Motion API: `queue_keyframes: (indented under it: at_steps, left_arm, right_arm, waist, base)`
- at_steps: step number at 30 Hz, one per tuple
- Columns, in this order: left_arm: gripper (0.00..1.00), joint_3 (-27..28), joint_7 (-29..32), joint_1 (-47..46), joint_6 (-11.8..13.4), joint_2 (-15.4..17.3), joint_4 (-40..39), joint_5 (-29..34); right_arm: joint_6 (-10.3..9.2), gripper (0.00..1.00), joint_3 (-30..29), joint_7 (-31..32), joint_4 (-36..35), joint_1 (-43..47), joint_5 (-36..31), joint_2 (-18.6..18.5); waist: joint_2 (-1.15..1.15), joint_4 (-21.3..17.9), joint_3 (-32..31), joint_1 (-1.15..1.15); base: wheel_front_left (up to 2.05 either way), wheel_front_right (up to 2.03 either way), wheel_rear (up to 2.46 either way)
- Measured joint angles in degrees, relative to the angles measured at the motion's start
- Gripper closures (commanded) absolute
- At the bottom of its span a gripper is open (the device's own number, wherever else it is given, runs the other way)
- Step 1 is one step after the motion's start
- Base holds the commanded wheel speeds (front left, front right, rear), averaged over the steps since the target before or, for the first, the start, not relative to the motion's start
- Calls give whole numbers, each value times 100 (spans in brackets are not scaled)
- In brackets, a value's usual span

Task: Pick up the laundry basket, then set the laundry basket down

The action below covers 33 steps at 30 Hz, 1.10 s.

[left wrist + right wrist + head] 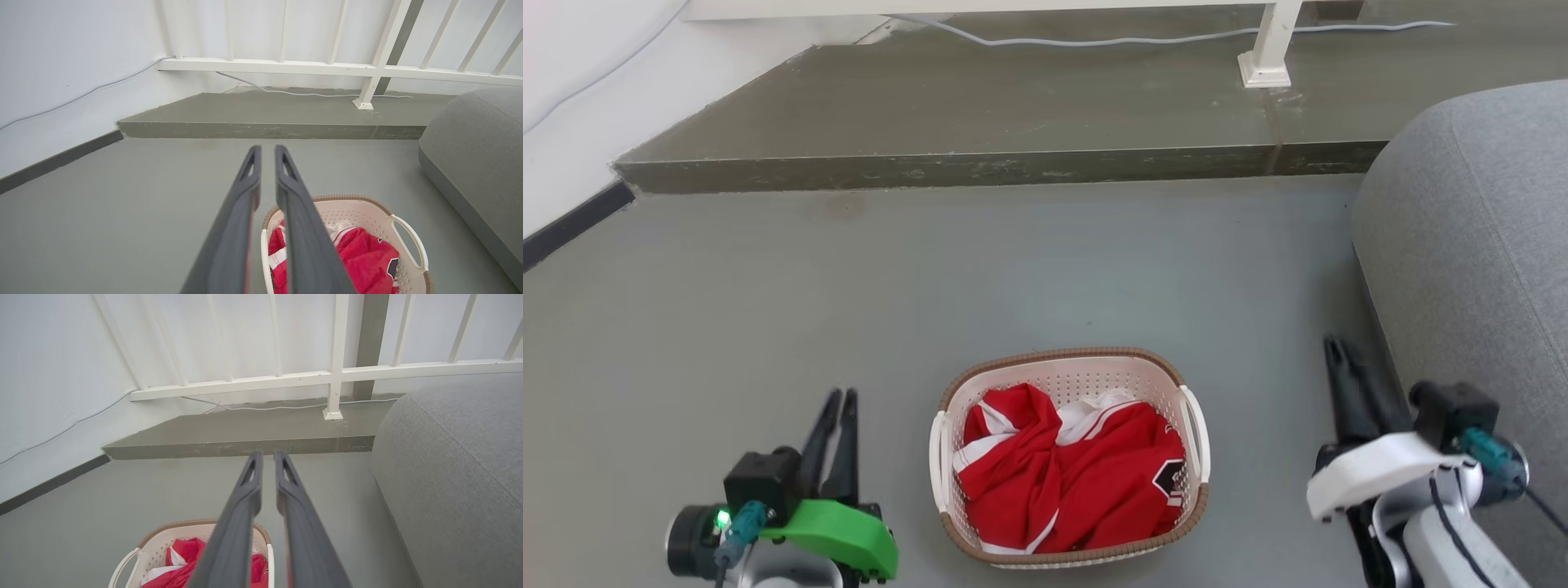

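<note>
Grey floor (pixel 768 286) holds the laundry basket (pixel 1078 377), lower centre. Your left gripper (pixel 840 398) and right gripper (pixel 1336 345) flank it, fingers pressed together, gripping nothing.

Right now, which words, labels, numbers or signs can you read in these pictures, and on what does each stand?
No text can be read.
The red shirt in the basket bears a dark badge with white marks: too small and creased to read.
</note>
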Motion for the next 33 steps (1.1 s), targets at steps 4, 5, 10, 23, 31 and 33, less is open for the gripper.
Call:
queue_keyframes:
  at_steps: [4,5,10,23,31,33]
  left_arm:
    - [100,0,0,87,-10,-18,19,-104]
    - [100,9,0,88,-35,-19,15,-143]
    - [100,63,11,120,-103,-33,-4,-465]
    - [100,354,283,143,-253,-140,-25,-1521]
    - [100,535,410,143,-343,-144,-16,-2048]
    - [100,597,459,142,-363,-144,-12,-2237]
  right_arm:
    - [22,100,3,9,36,115,94,73]
    - [25,100,0,9,33,115,143,77]
    - [107,100,-38,11,8,119,442,99]
    - [257,100,-311,256,-24,125,1590,172]
    - [319,100,-486,427,-23,124,2173,220]
    - [361,100,-522,448,-21,124,2339,222]
  waist:
    - [0,0,-3,0]
    - [0,0,-6,0]
    - [0,2,-43,0]
    - [0,7,-113,0]
    - [0,9,-154,0]
    - [0,10,-164,0]
  base:
    - [0,0,0]
    - [0,0,0]
    - [0,0,0]
    - [0,0,0]
    - [0,0,0]
    - [0,0,0]
